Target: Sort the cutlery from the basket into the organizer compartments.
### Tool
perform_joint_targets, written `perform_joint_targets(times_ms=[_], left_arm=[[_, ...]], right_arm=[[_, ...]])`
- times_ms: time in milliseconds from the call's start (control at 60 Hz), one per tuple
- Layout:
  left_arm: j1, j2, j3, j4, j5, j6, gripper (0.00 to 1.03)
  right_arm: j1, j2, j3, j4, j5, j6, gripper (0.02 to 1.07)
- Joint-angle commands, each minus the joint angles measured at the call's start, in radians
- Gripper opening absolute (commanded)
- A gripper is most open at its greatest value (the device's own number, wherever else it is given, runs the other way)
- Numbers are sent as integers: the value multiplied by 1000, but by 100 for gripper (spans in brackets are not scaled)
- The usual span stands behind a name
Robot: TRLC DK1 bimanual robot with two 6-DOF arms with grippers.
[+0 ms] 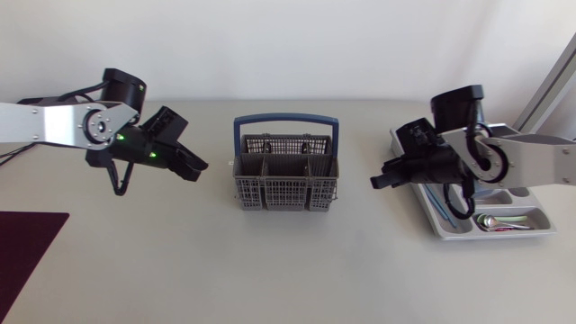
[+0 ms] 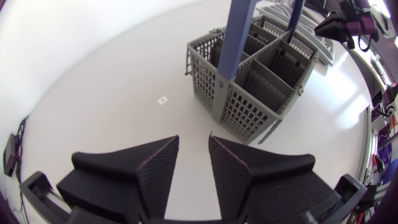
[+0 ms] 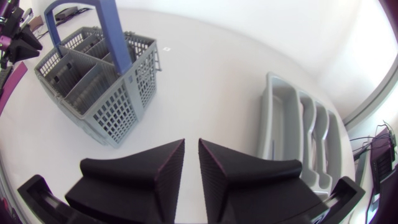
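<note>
Basket (image 1: 286, 193), grey with an upright blue handle (image 1: 286, 118), stands in the middle of the table (image 1: 270, 270), between the two arms. Organizer (image 1: 447, 231) lies at the table's right end, partly under the right arm and well apart from the basket. Spoons (image 1: 501, 222) lie in its compartment nearest the table's front edge, and some blue-green pieces (image 1: 444, 211) lie in a long compartment beside the arm; what kind they are I cannot tell.

Left gripper (image 1: 193, 167) hangs left of the basket, pointing at it and clear of it. In the left wrist view its fingers (image 2: 155, 171) stand slightly apart, with only bare table showing in the gap and the basket ahead of them.

Right gripper (image 1: 378, 182) hangs between the basket and the organizer, pointing toward the basket and touching neither. In the right wrist view its fingers (image 3: 165, 171) are all but together, with a thin slit between them. The basket is ahead to one side and the organizer is beside it on the other.

A dark red mat (image 1: 27, 247) lies at the table's front left corner.
</note>
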Motion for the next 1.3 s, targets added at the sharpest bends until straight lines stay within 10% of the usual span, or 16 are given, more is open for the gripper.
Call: perform_joint_targets(times_ms=[0, 133, 267, 950, 1283], left_arm=[[21, -84, -66, 6, 9, 24, 51], [38, -203, -136, 5, 9, 33, 100], [38, -336, -201, -1, 0, 30, 100], [64, -808, -461, 123, -280, -145, 99], [53, -1043, -601, 247, -280, -151, 99]], right_arm=[[-33, -78, -54, 6, 8, -37, 48], [-62, -194, -117, 19, 17, -69, 80], [-74, -322, -184, 20, 26, -98, 103], [-191, -826, -397, -87, 28, -189, 102], [-217, -985, -457, -104, 30, -158, 102]])
